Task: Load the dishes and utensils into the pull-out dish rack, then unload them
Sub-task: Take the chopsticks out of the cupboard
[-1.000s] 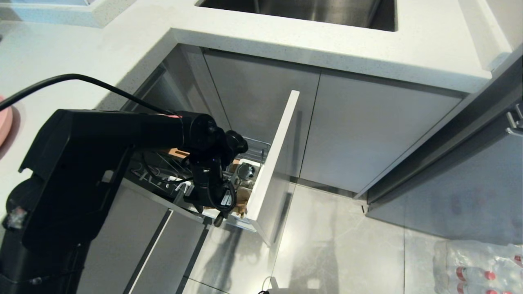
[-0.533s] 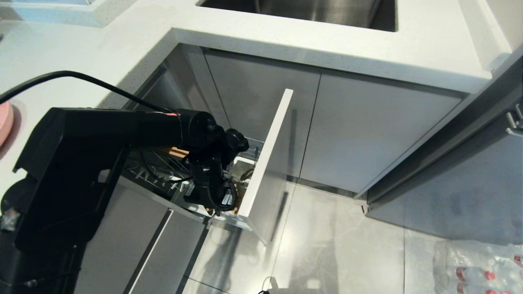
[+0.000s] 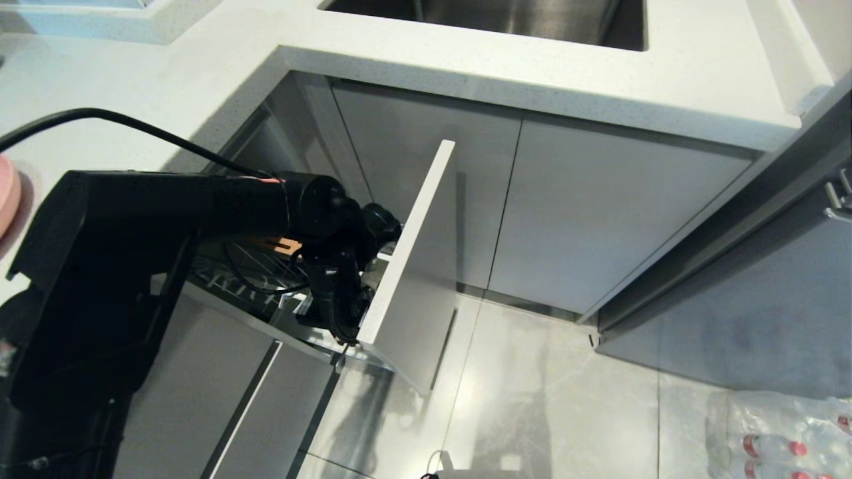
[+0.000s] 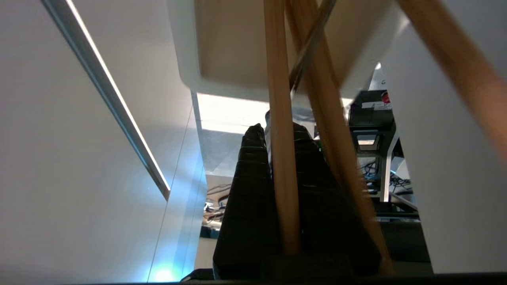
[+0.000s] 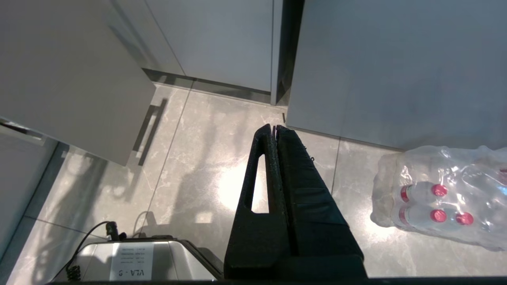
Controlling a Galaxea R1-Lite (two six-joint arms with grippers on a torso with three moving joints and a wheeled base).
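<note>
Your head view showed the left arm reaching down behind the pull-out dish rack (image 3: 409, 266), its left gripper (image 3: 343, 329) hidden low behind the tall front panel, so from there you could not read the fingers. Your left wrist view filled that gap: the left gripper (image 4: 277, 130) was clenched on one of the chopsticks (image 4: 282, 166), the black fingers (image 4: 249, 190) pressed against the wooden stick on both sides, with the second stick leaning just beside it and both tips rising toward the white cutlery holder (image 4: 190, 51). The head view alone gave you the wire basket (image 3: 233, 266) with the wooden insert (image 3: 283, 244), the worktop (image 3: 532, 73), the sink (image 3: 506, 16) and a pink plate edge (image 3: 5, 193) at far left. Your right wrist view showed the right gripper (image 5: 274, 127) closed on nothing, hanging above the floor (image 5: 198, 166) near a pack of bottles (image 5: 439, 198).

Compared with a second earlier, the front panel had moved in toward the cabinet, and it now covered the cutlery holder in the head view.
</note>
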